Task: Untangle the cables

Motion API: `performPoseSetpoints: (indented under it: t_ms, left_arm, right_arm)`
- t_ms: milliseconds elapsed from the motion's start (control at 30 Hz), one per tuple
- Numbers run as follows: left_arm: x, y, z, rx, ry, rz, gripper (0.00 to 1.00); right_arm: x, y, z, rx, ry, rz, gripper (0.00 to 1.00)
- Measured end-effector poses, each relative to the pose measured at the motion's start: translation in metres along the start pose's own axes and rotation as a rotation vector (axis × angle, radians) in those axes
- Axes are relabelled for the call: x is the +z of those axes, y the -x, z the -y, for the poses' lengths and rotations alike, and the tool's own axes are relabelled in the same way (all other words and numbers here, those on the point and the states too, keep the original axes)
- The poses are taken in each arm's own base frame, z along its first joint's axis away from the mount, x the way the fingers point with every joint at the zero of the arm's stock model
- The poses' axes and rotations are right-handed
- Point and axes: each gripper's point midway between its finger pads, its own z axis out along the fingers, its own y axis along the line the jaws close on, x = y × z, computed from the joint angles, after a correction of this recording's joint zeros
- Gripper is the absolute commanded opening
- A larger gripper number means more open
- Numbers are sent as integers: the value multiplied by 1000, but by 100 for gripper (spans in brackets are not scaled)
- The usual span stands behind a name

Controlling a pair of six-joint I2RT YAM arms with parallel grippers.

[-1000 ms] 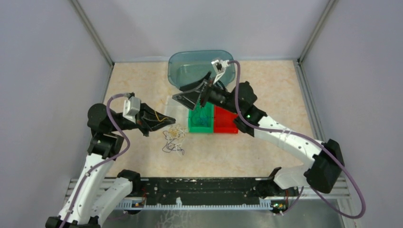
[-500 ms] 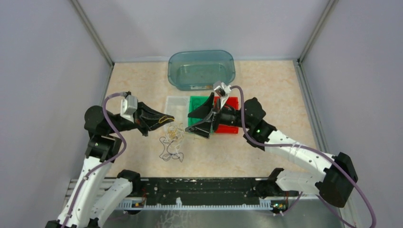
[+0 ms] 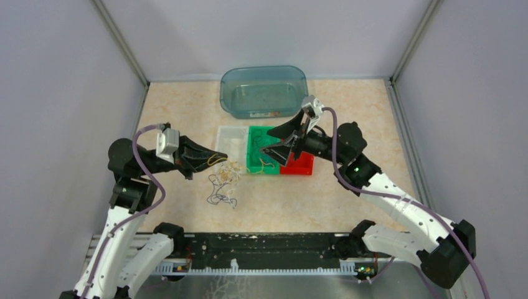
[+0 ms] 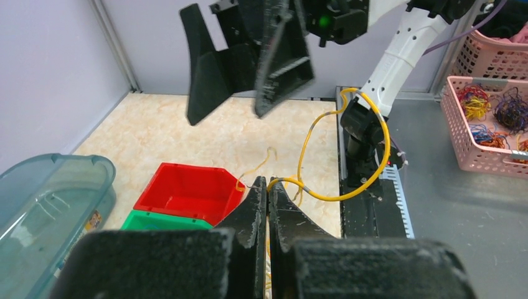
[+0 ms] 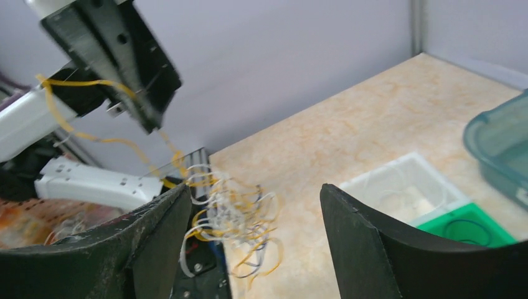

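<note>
Left gripper [image 3: 216, 157]: fingers pressed flat together, pinching one yellow-orange cable [image 4: 348, 156], which loops out in a wide curl beyond the tips. Right gripper [image 3: 274, 147]: jaws spread wide, nothing between them, poised above the green bin [image 3: 256, 167]. Cables [image 3: 225, 177]: a loose clump of very thin wires, white, yellow-orange, blue and dark, hanging from the pinched strand and trailing to the table [image 3: 187, 112] just left of the green bin and in front of the clear tray [image 3: 223, 134]; dark strands sprawl on its near side. A thin loop lies inside the green bin. Red bin [image 3: 300, 166]: touching the green bin's right side. Blue-green tub [image 3: 264, 75]: at the far edge, with a small label on its near wall, the writing too small to read. Pink baskets [image 4: 457, 134]: beyond the table, holding coloured wire bundles.
</note>
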Motion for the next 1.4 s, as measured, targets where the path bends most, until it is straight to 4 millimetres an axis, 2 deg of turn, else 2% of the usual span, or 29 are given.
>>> performPoseSetpoints:
  t_ms: [100,200,267,333,433,500,600,700,833,1067,1133,1267,1400]
  left_arm:
    - [-1,3,5,31,-25,-2,0]
    - [-1,7,9,59,-46,0,0]
    - [-1,9,10,66,-56,0,0]
    - [-1,10,11,66,-64,-2,0]
    - [0,10,11,62,-71,-5,0]
    - [0,10,10,61,-73,-6,0]
    - [0,8,11,59,-76,-11,0]
    - [0,8,11,63,-76,-14,0]
    - [0,6,10,59,-75,-18,0]
    - [0,6,10,57,-75,-18,0]
    - [0,6,10,56,-75,-18,0]
    - [0,6,10,54,-74,-19,0]
    - [0,6,9,51,-73,-19,0]
  right_arm:
    - [2,11,15,-19,-49,10,73]
    - [16,11,26,-23,-47,0,75]
    - [28,2,31,-20,-29,-15,78]
    - [42,-16,29,-17,1,-56,79]
    - [67,-48,3,-28,116,-127,82]
    - [75,-60,-19,-23,203,-144,83]
    - [78,-51,-45,-48,315,-98,85]
    - [76,-37,-57,-79,372,-47,86]
    - [74,-38,-69,-94,422,-49,86]
    - [80,-42,-84,-90,467,-52,74]
    - [88,-40,-89,-79,489,-42,67]
    - [106,-44,-103,-31,538,-25,44]
    - [116,-58,-100,33,537,-39,38]
